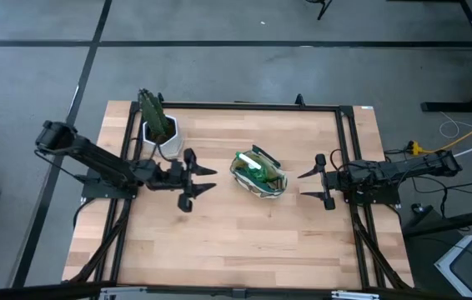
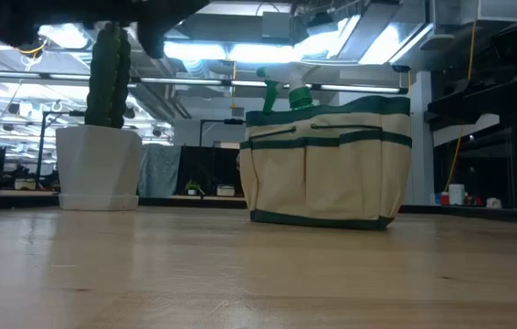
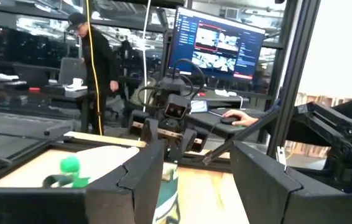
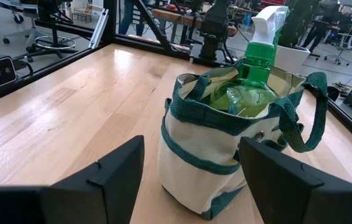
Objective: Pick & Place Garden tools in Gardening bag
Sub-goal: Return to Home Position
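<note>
The gardening bag (image 1: 258,175), tan with dark green trim, stands upright on its base near the table's middle. A green bottle with a white spray head (image 4: 254,74) stands in it and sticks out of the top (image 2: 297,95). No other garden tools show on the table. My left gripper (image 1: 205,181) hovers open to the left of the bag, pointing at it, clear of the wood. My right gripper (image 1: 307,186) hovers open to the right of the bag (image 4: 207,149), also pointing at it. Neither has anything between its fingers.
A white pot with a tall green plant (image 1: 159,132) stands at the far left, just behind my left arm (image 2: 99,164). Black frame rails (image 1: 244,106) run along the table's edges. Bare wood lies toward the near edge (image 1: 236,250). A person (image 3: 92,56) stands among desks beyond the table.
</note>
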Action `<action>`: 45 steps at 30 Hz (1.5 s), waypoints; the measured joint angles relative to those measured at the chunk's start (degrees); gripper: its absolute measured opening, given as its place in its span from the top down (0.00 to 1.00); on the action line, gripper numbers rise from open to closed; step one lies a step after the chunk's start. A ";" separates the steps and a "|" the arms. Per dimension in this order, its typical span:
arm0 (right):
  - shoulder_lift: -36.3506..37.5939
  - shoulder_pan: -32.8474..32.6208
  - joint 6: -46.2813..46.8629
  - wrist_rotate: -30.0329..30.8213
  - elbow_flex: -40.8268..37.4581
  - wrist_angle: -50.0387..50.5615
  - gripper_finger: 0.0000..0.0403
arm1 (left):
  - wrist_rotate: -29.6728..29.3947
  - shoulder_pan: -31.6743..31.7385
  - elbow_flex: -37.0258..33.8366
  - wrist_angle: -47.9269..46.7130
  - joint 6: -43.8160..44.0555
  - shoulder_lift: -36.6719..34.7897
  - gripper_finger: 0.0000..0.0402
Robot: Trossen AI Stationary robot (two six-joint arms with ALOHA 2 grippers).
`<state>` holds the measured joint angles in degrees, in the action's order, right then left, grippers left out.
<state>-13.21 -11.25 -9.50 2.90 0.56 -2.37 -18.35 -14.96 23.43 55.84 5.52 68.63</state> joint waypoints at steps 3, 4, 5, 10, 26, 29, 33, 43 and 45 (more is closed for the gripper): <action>0.00 0.00 0.00 0.00 0.00 0.00 0.34 | 0.01 0.00 -3.65 0.96 -0.72 -3.49 0.55; 0.02 -0.02 0.00 -0.02 0.00 0.00 0.34 | 0.02 0.00 -4.71 1.29 -0.74 -4.48 0.55; 0.02 -0.02 0.00 -0.02 0.00 0.00 0.34 | 0.02 0.00 -5.85 1.52 -0.74 -5.47 0.55; 0.00 -0.01 0.00 -0.02 0.00 0.00 0.34 | 1.61 0.00 -11.45 3.23 -0.76 -10.05 0.55; 0.00 0.00 0.00 4.97 0.00 -0.02 0.34 | -0.01 0.01 -22.96 -2.85 -4.56 -26.46 0.55; -0.13 -0.02 0.00 5.01 0.00 -0.02 0.34 | 1.85 0.00 -22.96 -5.10 -5.24 -28.81 0.55; -0.15 -0.04 0.00 5.01 0.00 0.00 0.34 | 3.48 0.00 -22.96 -7.49 -4.83 -31.81 0.55; -0.15 -0.04 0.00 4.98 0.00 -0.02 0.34 | 4.52 0.00 -22.96 -8.55 -4.83 -33.48 0.54; -0.15 -0.04 0.00 4.98 0.00 0.00 0.34 | 4.52 0.00 -22.96 -8.53 -4.83 -33.50 0.54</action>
<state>-13.37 -11.29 -9.50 7.88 0.56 -2.37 -13.82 -14.96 0.47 47.31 0.69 35.14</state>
